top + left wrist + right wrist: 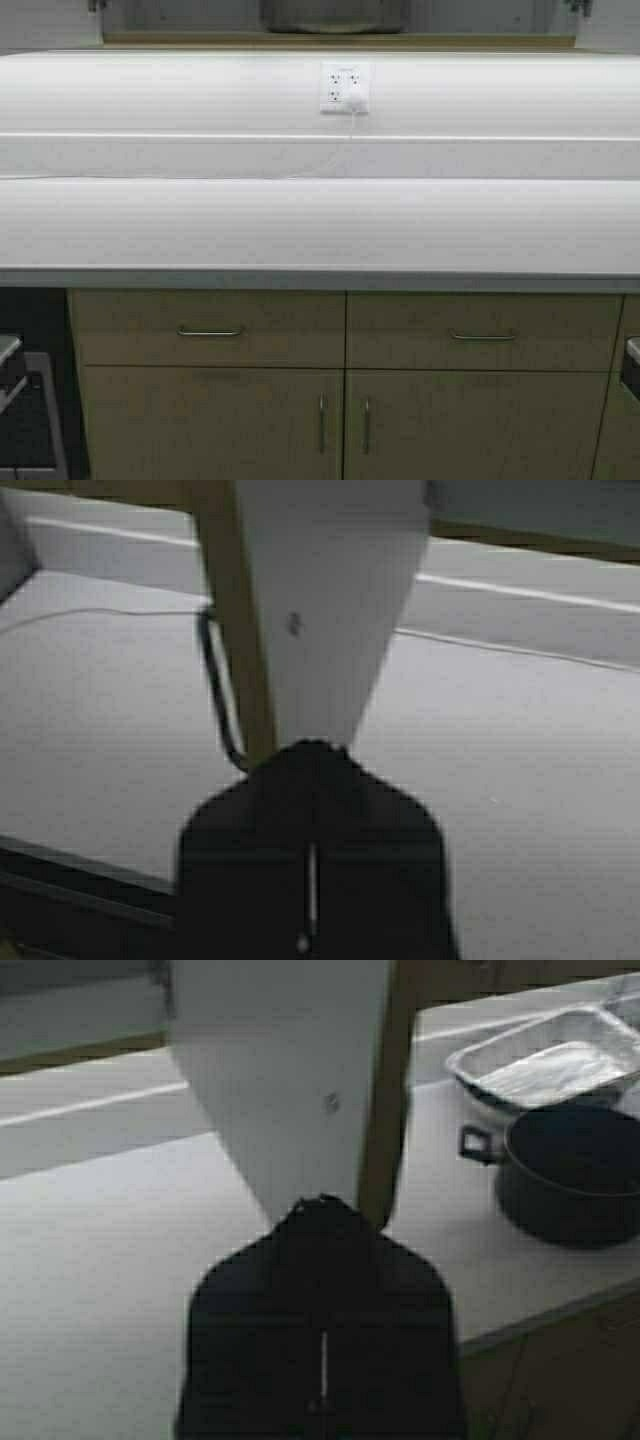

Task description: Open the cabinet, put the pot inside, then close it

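The cabinet's lower edge (340, 42) runs along the top of the high view, with both doors swung open. The pot (330, 15), grey metal, stands inside at the centre; only its lower part shows. My left gripper (315, 748) is shut, its tip against the lower corner of the left door (320, 600), beside the tan edge and the dark bar handle (215, 685). My right gripper (322, 1205) is shut, its tip against the lower corner of the right door (280, 1070). Both arms are raised almost out of the high view.
A white counter (320, 225) spans the view, with a wall outlet and plugged cord (345, 90). Tan floor drawers (210, 330) sit below. In the right wrist view a second dark pot (575, 1175) and a foil tray (550, 1055) stand on the counter.
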`<state>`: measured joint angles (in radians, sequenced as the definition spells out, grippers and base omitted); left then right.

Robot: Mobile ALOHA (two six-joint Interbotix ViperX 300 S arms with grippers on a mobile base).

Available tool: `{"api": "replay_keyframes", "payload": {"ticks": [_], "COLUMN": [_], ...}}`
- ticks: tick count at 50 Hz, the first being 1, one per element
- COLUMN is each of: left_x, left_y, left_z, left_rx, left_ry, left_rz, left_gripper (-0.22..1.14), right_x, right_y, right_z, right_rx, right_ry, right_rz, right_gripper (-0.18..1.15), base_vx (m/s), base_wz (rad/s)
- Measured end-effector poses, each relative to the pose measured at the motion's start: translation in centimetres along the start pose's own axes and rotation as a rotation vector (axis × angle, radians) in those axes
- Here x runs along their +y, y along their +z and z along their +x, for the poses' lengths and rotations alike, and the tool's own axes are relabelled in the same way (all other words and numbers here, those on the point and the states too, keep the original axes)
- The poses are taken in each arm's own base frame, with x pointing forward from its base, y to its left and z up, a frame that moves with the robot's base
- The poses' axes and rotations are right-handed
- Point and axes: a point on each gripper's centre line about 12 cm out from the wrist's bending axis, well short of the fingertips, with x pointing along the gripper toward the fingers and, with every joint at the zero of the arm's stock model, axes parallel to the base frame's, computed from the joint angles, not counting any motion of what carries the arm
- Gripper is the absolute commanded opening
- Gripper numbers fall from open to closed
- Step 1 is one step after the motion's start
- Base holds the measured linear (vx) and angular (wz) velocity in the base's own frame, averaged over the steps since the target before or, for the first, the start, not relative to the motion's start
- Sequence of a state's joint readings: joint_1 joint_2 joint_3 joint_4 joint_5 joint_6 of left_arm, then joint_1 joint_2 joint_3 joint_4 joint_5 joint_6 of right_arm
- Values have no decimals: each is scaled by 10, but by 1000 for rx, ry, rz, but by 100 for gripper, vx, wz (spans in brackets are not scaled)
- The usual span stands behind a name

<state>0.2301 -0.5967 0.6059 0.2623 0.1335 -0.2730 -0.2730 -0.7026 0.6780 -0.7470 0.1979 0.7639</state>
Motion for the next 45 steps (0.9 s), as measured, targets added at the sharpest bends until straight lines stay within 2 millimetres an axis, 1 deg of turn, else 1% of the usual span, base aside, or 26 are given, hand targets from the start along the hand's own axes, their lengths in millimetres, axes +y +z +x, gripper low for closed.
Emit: {"api": "replay_keyframes", "payload": {"ticks": [4,7,9,12,15,19,28,32,38,42,45], "left_x": [18,29,36,45,48,52,56,58,57,48,37], "left_y": [15,25,30,36,40,43,48,46,44,42,40], "left_z": [10,20,27,39,48,61,93,109,126,137,144], "left_rx": [-19,-30,-35,-37,-37,-34,-28,-21,-15,-10,-3], "left_ry": [59,93,115,137,143,149,150,147,135,110,84], "left_rz": [-1,0,-6,-12,-14,-16,-23,-40,-89,-120,-131], "left_gripper": [5,5,5,5,5,5,5,5,5,5,5], "right_x": [-15,-23,-27,-30,-27,-28,-31,-34,-34,-33,-31], "right_y": [17,30,33,37,40,41,45,48,49,46,44], "right_z": [14,31,44,63,79,96,122,131,149,163,171], "right_rx": [-32,-48,-42,-32,-24,-16,-9,-13,-16,-14,-13], "right_ry": [-50,-70,-85,-93,-87,-88,-98,-104,-99,-88,-79], "right_rz": [7,8,13,14,13,13,14,15,16,34,58], "right_gripper": [6,6,6,6,6,6,6,6,6,6,6], "base_vx": [-10,-9,-7,-6,-5,-3,-1,0,0,0,0], "base_wz": [1,2,2,1,0,0,1,0,0,0,0]}}
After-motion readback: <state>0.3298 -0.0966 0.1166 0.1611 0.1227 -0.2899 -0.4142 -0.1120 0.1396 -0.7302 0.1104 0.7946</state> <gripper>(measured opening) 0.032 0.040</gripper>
